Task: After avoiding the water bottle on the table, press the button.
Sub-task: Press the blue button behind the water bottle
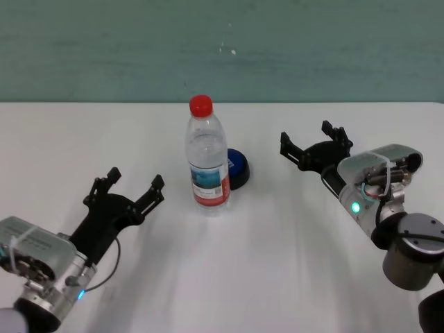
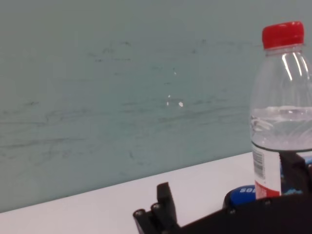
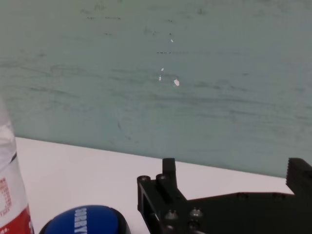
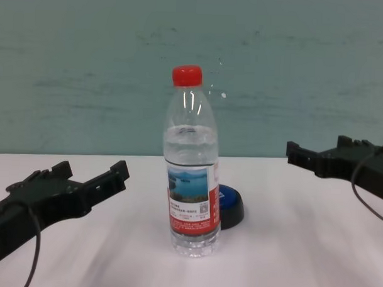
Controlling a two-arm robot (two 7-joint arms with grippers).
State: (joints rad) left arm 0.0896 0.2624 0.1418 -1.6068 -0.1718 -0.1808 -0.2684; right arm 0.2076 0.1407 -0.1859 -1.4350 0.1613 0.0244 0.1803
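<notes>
The water bottle (image 1: 207,159) stands upright near the middle of the white table (image 1: 277,270), red cap on top; it also shows in the chest view (image 4: 192,169). The blue button (image 1: 237,166) sits just behind it to the right, partly hidden by the bottle; it also shows in the chest view (image 4: 229,204) and the right wrist view (image 3: 85,220). My right gripper (image 1: 312,142) is open and empty, to the right of the button and a little apart from it. My left gripper (image 1: 132,186) is open and empty, to the left of the bottle.
A teal wall (image 1: 222,48) runs along the far edge of the table. Bare white tabletop lies in front of the bottle and on both sides.
</notes>
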